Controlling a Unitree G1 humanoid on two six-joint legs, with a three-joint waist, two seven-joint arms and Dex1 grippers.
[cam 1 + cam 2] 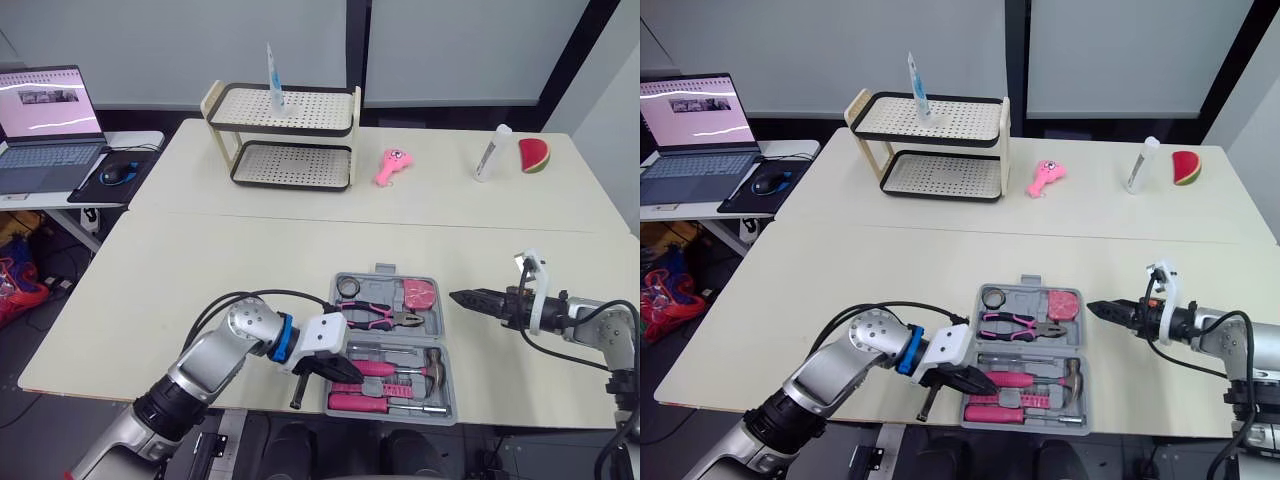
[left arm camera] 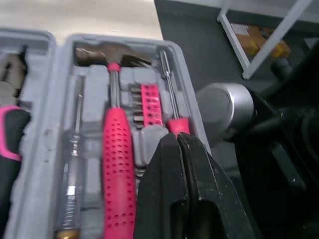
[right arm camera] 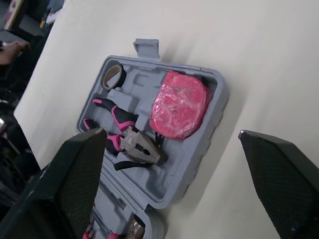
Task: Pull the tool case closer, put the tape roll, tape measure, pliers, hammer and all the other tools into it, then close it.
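Hovering at the open tool case [image 3: 144, 69], near edge of the table [image 1: 180, 290]: left gripper [image 1: 345, 372] pinched together, right gripper [image 1: 462, 296] spread apart. Looks stiff, tool-heavy; probably best lifted by far rim to fold shut.

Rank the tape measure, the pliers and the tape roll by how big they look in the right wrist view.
1. The tape measure, covering the most area.
2. The pliers, longer end to end but slimmer, so this pair is close.
3. The tape roll, clearly smallest.
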